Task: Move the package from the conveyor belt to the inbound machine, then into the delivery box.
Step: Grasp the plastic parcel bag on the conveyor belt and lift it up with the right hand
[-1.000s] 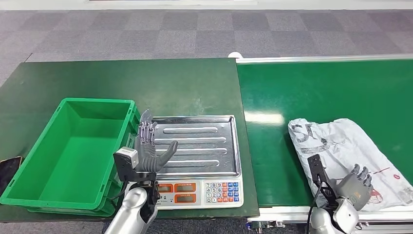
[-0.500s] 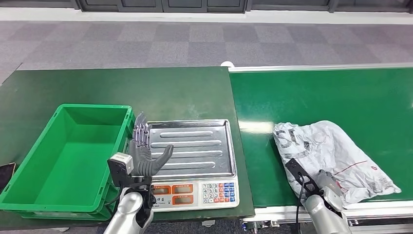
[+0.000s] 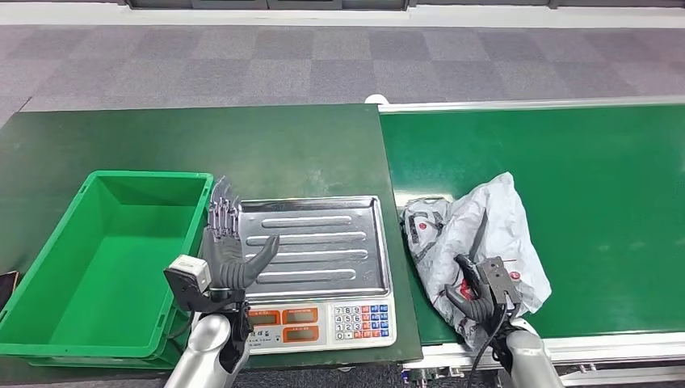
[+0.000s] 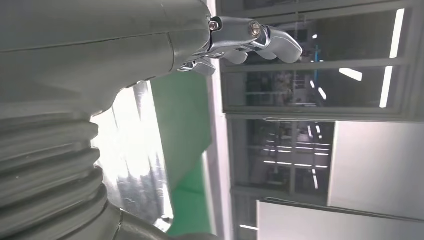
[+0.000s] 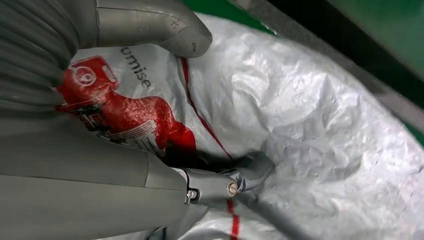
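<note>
Head view: green conveyor belt [image 3: 582, 178], grey tiled floor [image 3: 242, 65].

The scale tray [image 3: 319, 246] lies bare, open from above and from the belt [image 3: 582, 178] side. The left hand [image 3: 230, 250], fingers spread upright, stands at the tray's edge beside the bin [image 3: 50, 242] wall. The package [image 3: 476, 242], gripped by the right hand [image 3: 476, 295], seems to overlap the belt's edge by the tray.
</note>
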Available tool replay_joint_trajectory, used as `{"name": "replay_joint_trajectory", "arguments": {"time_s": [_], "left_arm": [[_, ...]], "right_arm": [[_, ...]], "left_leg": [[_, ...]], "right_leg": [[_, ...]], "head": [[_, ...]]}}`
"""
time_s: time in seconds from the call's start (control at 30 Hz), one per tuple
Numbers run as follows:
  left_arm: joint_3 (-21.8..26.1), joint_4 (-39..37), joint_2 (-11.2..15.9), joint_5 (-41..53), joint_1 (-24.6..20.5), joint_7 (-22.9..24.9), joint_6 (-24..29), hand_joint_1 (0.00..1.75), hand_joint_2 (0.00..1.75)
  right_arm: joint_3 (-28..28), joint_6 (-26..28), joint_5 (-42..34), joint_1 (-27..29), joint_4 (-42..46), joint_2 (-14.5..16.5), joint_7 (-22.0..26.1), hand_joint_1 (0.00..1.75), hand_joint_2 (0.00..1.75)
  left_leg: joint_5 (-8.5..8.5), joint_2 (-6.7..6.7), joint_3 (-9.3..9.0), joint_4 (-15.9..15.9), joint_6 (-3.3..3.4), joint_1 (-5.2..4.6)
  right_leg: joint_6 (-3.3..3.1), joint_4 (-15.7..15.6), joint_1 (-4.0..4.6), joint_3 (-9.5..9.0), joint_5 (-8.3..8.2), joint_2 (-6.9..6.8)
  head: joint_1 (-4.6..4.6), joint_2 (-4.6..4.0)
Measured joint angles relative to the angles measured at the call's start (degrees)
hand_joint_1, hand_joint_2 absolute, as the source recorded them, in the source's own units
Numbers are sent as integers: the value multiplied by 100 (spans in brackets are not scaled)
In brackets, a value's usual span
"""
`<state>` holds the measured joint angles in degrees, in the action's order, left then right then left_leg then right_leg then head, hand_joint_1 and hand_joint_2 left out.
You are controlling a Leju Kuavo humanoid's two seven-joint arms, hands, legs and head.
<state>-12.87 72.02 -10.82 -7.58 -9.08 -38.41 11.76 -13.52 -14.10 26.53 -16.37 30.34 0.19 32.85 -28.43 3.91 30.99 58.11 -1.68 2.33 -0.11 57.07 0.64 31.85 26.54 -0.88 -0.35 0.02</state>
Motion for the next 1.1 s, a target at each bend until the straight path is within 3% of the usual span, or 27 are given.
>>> {"name": "replay_joint_trajectory", "arguments": {"time_s": [0.13, 0.47, 0.63, 0.8, 1.1], "left_arm": [[37, 121, 48, 92, 171, 110, 67, 0, 175], [70, 297, 120, 111, 353, 151, 76, 0, 175], [75, 358, 131, 159, 418, 203, 125, 0, 175], [82, 454, 131, 250, 488, 282, 164, 0, 175], [85, 429, 114, 297, 497, 196, 198, 0, 175]], "right_arm": [[276, 1287, -16, 68, 361, 241, -819, 175, 175], [606, 1552, -49, 269, 773, 361, -1087, 175, 175], [784, 2600, 148, 429, 1170, 414, -1434, 175, 175], [1024, 3594, 746, 970, 2512, 491, -1950, 175, 175], [1600, 4437, 1636, 1289, 5097, 323, -1987, 175, 175]], "left_leg": [[-8, -15, -19, -8, -8, -1], [10, -78, -28, -9, -6, -20], [12, -115, -14, -10, -5, -26], [24, -157, 40, -9, 2, -64], [27, -152, 63, -9, 4, -87]], "right_leg": [[-1, 0, 0, -8, 27, -10], [6, 7, -7, -8, 28, -61], [8, 11, -12, -1, 36, -95], [14, 36, -39, 49, 43, -133], [15, 47, -58, 86, 43, -130]], "head": [[-1, 0], [0, 0], [1, 0], [1, 0], [0, 0]]}}
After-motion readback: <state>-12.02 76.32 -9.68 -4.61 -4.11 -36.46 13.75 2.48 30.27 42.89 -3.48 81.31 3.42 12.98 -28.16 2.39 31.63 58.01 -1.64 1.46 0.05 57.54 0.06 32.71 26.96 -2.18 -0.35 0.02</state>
